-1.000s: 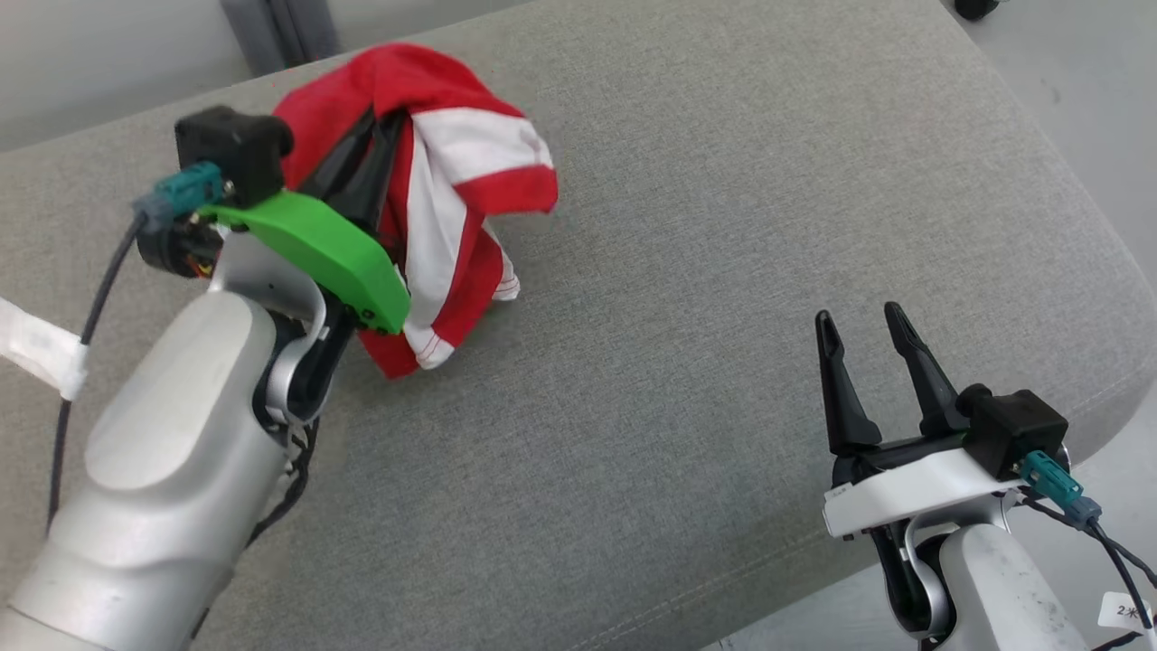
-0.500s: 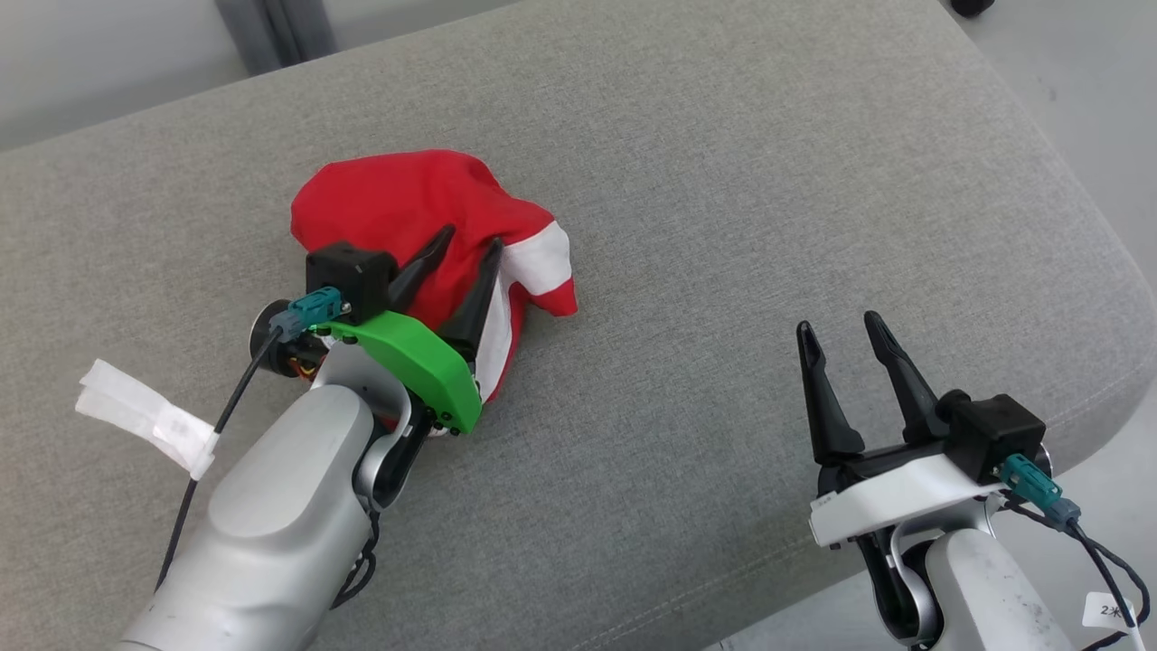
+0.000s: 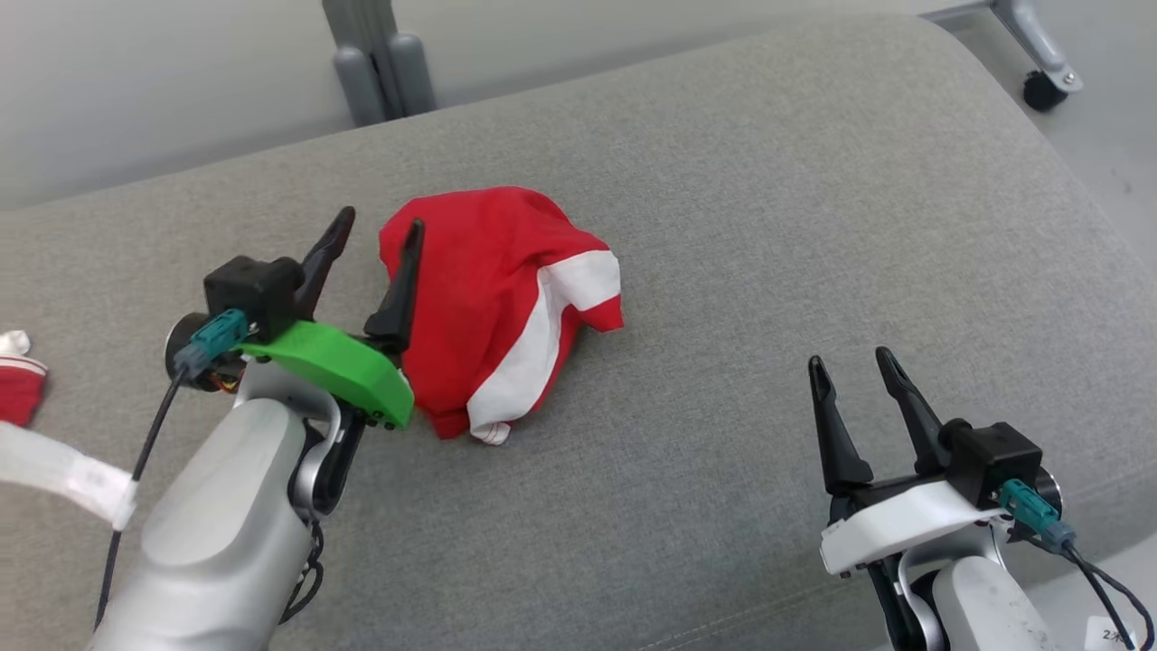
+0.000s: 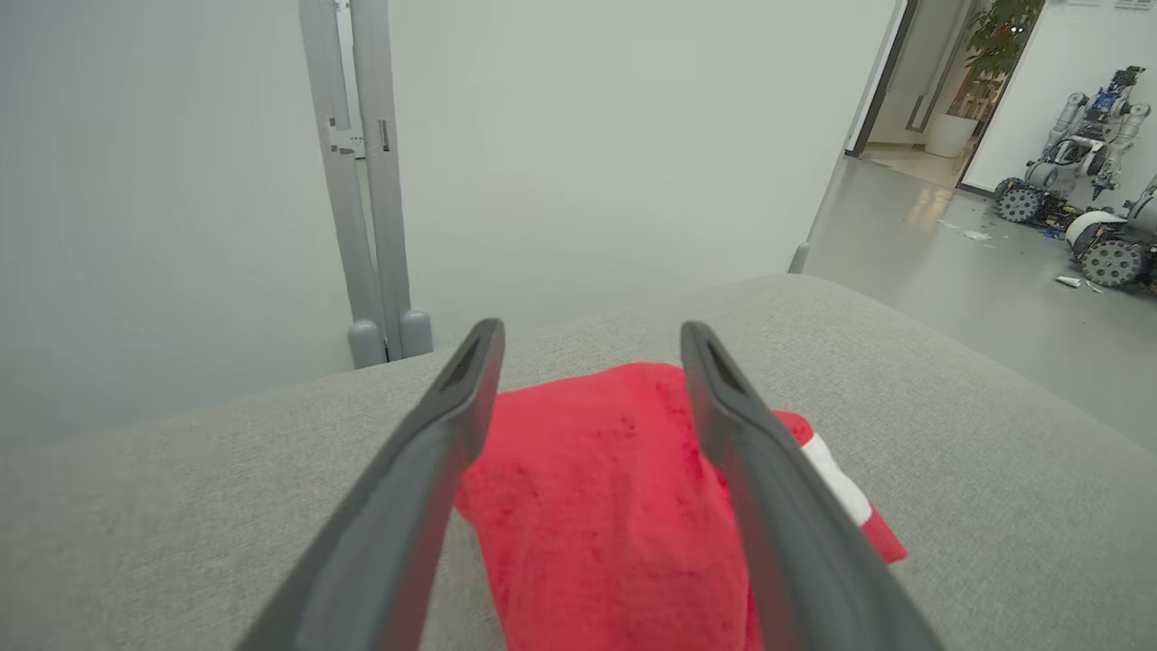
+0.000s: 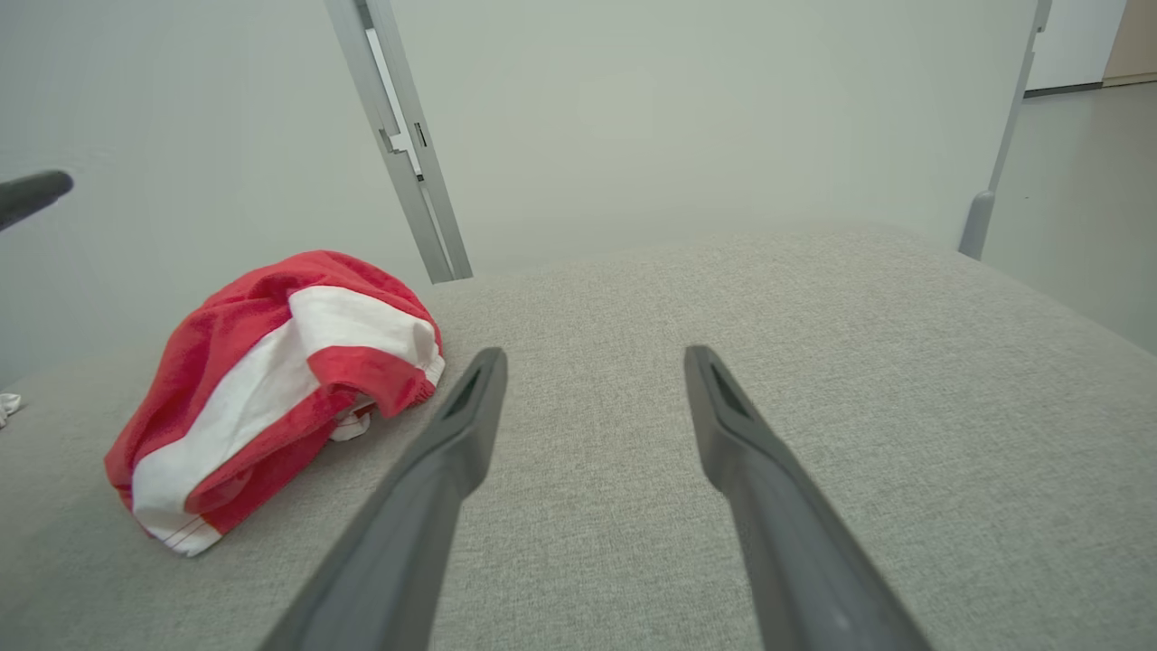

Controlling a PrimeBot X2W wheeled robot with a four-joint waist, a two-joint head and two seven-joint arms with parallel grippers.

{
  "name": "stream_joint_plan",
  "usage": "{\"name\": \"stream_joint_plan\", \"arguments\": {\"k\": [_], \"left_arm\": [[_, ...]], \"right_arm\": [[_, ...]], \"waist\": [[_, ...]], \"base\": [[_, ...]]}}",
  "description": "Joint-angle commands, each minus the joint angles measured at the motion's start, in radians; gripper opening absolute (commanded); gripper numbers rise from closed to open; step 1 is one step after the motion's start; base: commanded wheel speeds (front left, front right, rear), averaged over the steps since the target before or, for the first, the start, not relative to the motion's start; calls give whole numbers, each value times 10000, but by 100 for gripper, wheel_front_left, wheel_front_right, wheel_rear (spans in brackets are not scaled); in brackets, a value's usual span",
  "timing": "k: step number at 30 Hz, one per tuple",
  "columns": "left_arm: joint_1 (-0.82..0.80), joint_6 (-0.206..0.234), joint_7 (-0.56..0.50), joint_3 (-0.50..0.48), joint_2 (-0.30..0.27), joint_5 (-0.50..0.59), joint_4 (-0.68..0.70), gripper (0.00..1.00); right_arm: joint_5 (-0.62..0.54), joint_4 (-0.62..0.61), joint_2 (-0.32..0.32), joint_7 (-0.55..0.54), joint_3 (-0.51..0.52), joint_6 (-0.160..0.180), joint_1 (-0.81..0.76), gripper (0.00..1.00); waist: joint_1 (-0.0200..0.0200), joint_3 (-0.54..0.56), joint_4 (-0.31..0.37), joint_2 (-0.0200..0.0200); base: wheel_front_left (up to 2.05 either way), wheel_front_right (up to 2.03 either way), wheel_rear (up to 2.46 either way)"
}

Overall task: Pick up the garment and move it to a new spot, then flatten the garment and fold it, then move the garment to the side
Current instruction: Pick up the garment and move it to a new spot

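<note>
Garment edge behind L tool

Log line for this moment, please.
left end effector: open, by garment | right end effector: open, empty, apart | garment: crumpled heap on grey cushion

A robotics lab is showing itself around a grey upholstered bench: pale partition panels on metal posts are standing just behind it, while wheeled robots are sitting parked well beyond it on polished floor.
</note>
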State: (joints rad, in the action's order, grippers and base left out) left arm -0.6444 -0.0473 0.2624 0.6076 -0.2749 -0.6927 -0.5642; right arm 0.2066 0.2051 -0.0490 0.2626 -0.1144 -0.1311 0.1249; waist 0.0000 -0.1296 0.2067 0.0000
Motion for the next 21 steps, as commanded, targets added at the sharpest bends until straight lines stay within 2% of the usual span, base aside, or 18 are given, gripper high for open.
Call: {"name": "stream_joint_plan", "arguments": {"k": [1, 10, 21], "left_arm": [[473, 68, 15, -288, -143, 147, 275, 100], [2533, 291, 21, -1901, -741, 843, 1567, 100], [4797, 320, 21, -3685, -739, 1373, 2734, 100]], "right_arm": [[-121, 41, -24, 34, 22, 7, -210, 100], [-258, 150, -27, 34, 41, 7, -474, 100], [-100, 225, -24, 34, 115, 7, -854, 100]], "waist": [[0, 693, -707, 0], [0, 1248, -1757, 0], [0, 1694, -2841, 0]], "base": [[0, 0, 0], [0, 0, 0], [0, 0, 0]]}}
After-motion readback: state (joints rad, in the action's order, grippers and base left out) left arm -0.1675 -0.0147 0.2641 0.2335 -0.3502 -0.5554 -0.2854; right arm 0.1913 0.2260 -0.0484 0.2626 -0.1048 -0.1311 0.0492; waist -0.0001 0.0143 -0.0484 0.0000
